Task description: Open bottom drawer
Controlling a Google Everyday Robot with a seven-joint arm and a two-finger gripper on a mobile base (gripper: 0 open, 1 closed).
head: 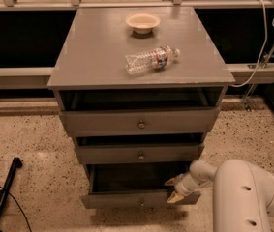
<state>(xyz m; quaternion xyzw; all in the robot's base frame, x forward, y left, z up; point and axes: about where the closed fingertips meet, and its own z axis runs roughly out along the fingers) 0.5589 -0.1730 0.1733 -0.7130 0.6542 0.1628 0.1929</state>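
The bottom drawer is the lowest grey front of the cabinet and has one small round knob. It stands pulled out, with its dark inside showing. My gripper is at the right end of that drawer's front, at its top edge. One fingertip is over the drawer's inside and the other is in front of the panel. The fingers stand apart and hold nothing. My white arm reaches in from the lower right.
The middle drawer and the top drawer stand slightly out. A plastic bottle lies on the cabinet top, with a small bowl behind it. A black pole lies on the floor at the left.
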